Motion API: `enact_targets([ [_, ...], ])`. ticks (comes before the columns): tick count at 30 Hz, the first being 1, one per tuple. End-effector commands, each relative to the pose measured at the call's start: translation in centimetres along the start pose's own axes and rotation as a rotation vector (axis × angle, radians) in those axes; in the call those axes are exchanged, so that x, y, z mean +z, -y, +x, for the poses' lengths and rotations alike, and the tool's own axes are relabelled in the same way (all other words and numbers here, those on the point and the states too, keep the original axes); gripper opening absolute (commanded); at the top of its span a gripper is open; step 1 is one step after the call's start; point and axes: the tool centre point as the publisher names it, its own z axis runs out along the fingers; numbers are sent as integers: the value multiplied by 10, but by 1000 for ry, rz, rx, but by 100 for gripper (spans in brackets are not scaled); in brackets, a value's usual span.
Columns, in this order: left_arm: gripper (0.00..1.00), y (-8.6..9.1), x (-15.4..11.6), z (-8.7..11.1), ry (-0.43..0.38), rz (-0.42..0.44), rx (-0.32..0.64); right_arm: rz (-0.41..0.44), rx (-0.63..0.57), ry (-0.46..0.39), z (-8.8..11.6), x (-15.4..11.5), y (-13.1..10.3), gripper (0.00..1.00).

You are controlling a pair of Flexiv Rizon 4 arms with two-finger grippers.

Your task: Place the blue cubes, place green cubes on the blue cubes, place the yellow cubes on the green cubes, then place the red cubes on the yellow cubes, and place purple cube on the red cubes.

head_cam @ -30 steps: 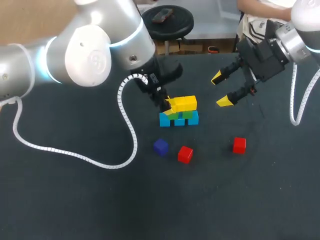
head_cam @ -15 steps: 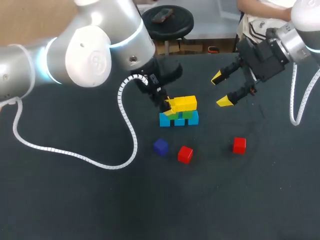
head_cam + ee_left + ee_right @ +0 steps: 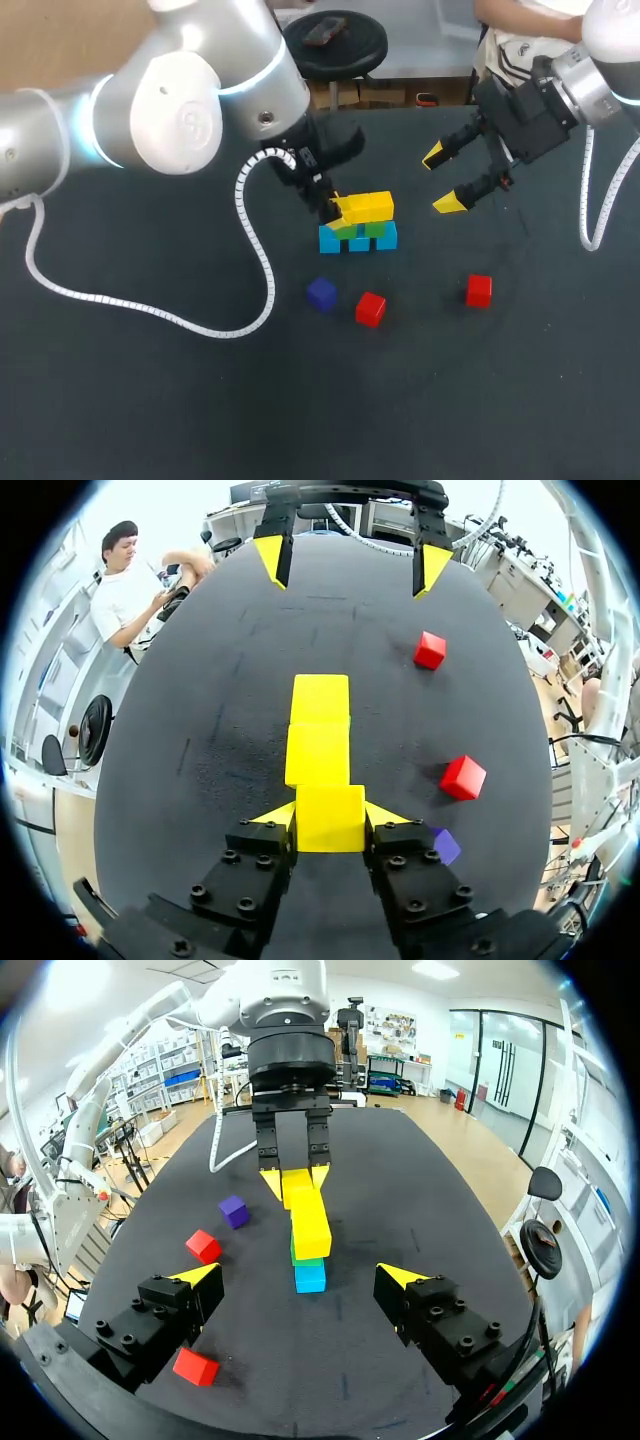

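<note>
Head view: our left gripper (image 3: 338, 212) is clamped on the end yellow cube (image 3: 352, 209), seating it on the green cubes (image 3: 375, 229) over the blue cubes (image 3: 360, 241). Our right gripper (image 3: 442, 180) is spread open and well clear, we reckon to avoid bumping the stack.
Left wrist view: both fingers touch that cube.
Right wrist view: the red cubes (image 3: 203, 1246) and purple cube (image 3: 233, 1210) lie loose, for later layers.
</note>
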Motion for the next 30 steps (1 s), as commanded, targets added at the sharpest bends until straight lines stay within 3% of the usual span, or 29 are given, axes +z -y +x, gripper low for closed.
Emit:
enact_targets([
  [1, 0, -3, 1, -1, -1, 4, 0, 2, -1, 1, 0, 0, -1, 100],
  [9, 0, -3, 2, -2, 1, 6, 1, 2, -1, 1, 0, 0, -1, 100],
  [12, 5, -4, 2, -2, 0, 7, 1, 2, -1, 1, 0, 0, -1, 100],
  [14, 19, -4, 3, -2, 0, 9, 0, 2, -1, 1, 0, 0, -1, 100],
  [18, 36, -4, 4, -2, 0, 13, 1, 2, -1, 1, 0, 0, -1, 100],
  [21, 45, -4, 4, -3, -1, 14, 1, 2, -1, 1, 0, 0, -1, 100],
  [22, 57, -4, 4, -3, 0, 15, -1, 2, -1, 1, 0, 0, -1, 100],
  [23, 79, -4, 4, -3, 0, 16, -6, 2, -1, 1, 0, 0, -1, 100],
  [24, 95, -5, 4, -2, 2, 17, -12, 2, -1, 1, 0, 0, -1, 100],
  [25, 100, -5, 4, -2, 3, 18, -18, 2, -1, 1, 0, 0, -1, 100],
  [30, 100, -5, 4, -1, 2, 21, -25, 2, -1, 1, 0, 0, -1, 100],
])
